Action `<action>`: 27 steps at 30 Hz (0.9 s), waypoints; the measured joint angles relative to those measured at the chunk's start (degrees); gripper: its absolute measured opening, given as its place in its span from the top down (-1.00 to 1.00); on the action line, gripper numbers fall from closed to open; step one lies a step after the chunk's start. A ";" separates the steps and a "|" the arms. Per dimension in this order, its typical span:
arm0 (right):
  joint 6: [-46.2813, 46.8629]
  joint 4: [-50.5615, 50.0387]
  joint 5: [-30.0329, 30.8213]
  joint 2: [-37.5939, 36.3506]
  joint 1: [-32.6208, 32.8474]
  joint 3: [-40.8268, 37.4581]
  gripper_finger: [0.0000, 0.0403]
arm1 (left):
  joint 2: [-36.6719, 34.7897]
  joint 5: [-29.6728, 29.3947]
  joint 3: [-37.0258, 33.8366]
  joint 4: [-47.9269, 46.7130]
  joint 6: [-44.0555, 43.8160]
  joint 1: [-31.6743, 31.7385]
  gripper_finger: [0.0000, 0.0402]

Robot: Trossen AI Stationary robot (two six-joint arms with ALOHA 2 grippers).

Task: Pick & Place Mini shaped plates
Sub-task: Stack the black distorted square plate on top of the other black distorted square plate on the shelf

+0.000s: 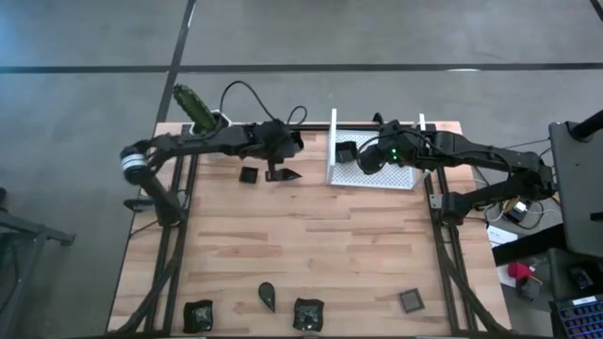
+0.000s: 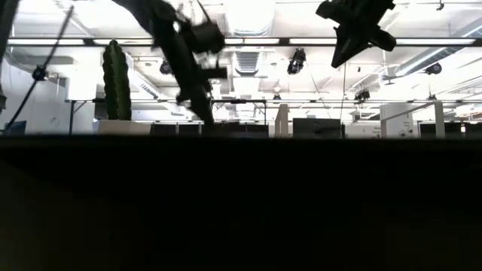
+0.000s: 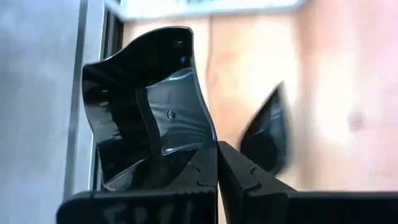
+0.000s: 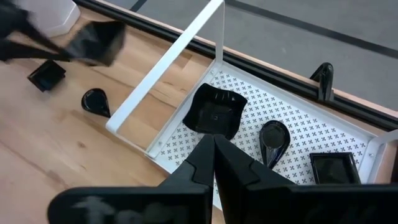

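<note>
Plates everywhere, so using the white tray [image 1: 332, 151] as the anchor. Left gripper [image 1: 279, 169] sits just left of the tray, fingers pinched on a square plate [image 3: 149, 112], with a teardrop plate [image 1: 289, 174] beside it on the wood. My guess: it carries toward the middle of the table, in front of the tray. Right gripper [image 4: 214, 146] hangs over the tray, fingers together, a square dish [image 4: 214, 112] right below; can't tell if it's gripped.

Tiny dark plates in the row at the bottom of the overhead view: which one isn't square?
The teardrop plate, second from the left of the four. It narrows to a point, while the other three plates are squarish.
</note>
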 joint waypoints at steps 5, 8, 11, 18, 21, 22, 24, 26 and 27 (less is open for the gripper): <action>-0.02 0.08 0.02 0.02 0.00 -0.12 0.96 | -6.11 -0.06 -0.28 -6.47 -6.06 -8.23 1.00; -0.24 0.15 0.04 0.02 0.00 -0.18 0.96 | -7.37 -1.81 -0.25 -9.04 -10.27 -14.94 1.00; -0.20 0.19 0.24 0.02 0.00 -0.35 0.96 | -7.44 -4.90 -0.27 -9.03 -12.43 -21.66 1.00; -0.02 0.35 0.26 0.02 0.00 -0.68 0.96 | -2.75 -6.99 -0.32 -5.46 -20.90 -30.33 1.00; -0.07 0.37 0.08 0.02 0.02 -0.70 0.96 | -0.15 -7.06 -0.28 -2.65 -23.24 -31.91 1.00; -0.11 0.38 0.04 0.02 0.02 -0.70 0.96 | 0.76 -6.92 -0.19 -1.49 -23.72 -32.31 1.00; -0.24 0.38 0.00 0.02 0.02 -0.73 0.96 | 2.47 -6.64 0.28 1.08 -24.10 -32.96 1.00; -0.58 0.39 -0.02 0.02 0.02 -0.73 0.96 | 4.16 -6.50 1.02 2.30 -24.10 -33.28 1.00; -1.19 0.39 -0.03 0.02 0.02 -0.73 0.96 | 5.03 -6.46 1.71 2.60 -24.10 -33.31 1.00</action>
